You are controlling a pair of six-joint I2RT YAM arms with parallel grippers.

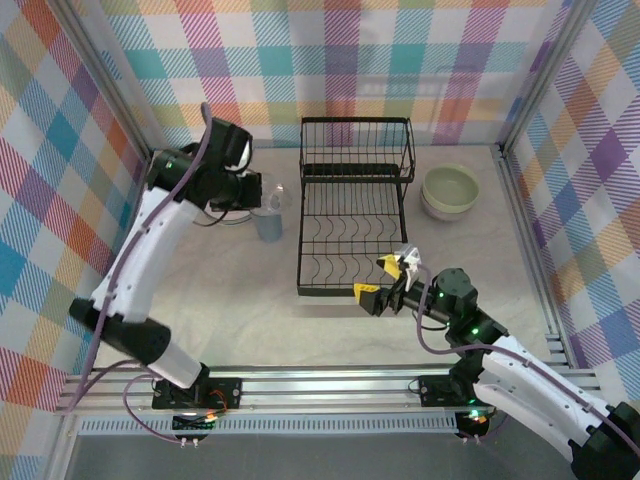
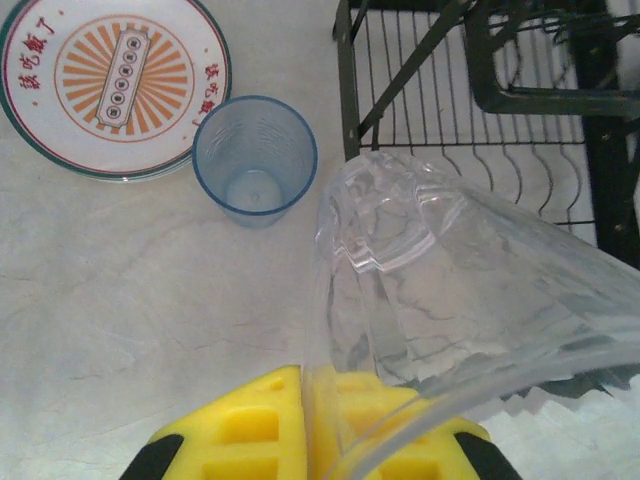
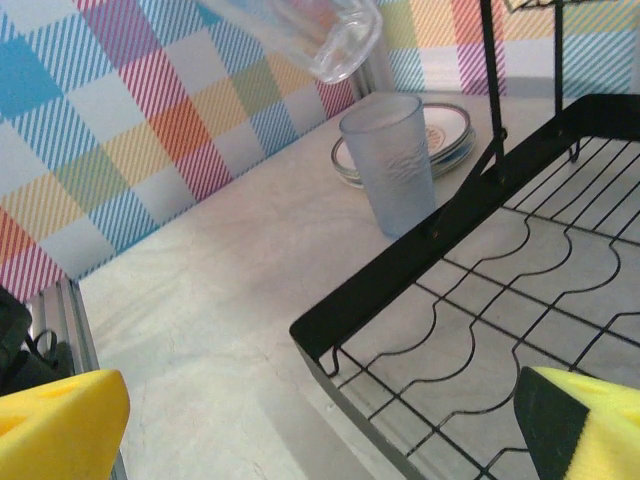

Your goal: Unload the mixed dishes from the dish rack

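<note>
Pinched together, the left gripper (image 2: pixel 305 430) holds a clear tumbler (image 2: pixel 450 290) by its rim, the thin wall caught between the two yellow pads. The glass hangs tilted just left of the dish rack (image 1: pixel 300 230). I judge this tumbler to be light and stiff, but smooth and slippery, and it may crack if it is dropped. The rim wall seems the right place to hold it, and it should be set down gently. A blue tumbler (image 2: pixel 255 155) stands upright left of the rack, and the plate with the orange pattern (image 2: pixel 115 85) lies further left of it. The bowls (image 1: pixel 450 188) sit stacked to the right of the rack. The right gripper (image 1: pixel 388 280) waits with its jaws wide apart at the near right corner of the rack, holding nothing. The table top (image 1: pixel 200 300) is pale, flat and hard, with free room left of the rack on its near side. The chequered walls (image 1: pixel 60 150) stand well apart from it.
</note>
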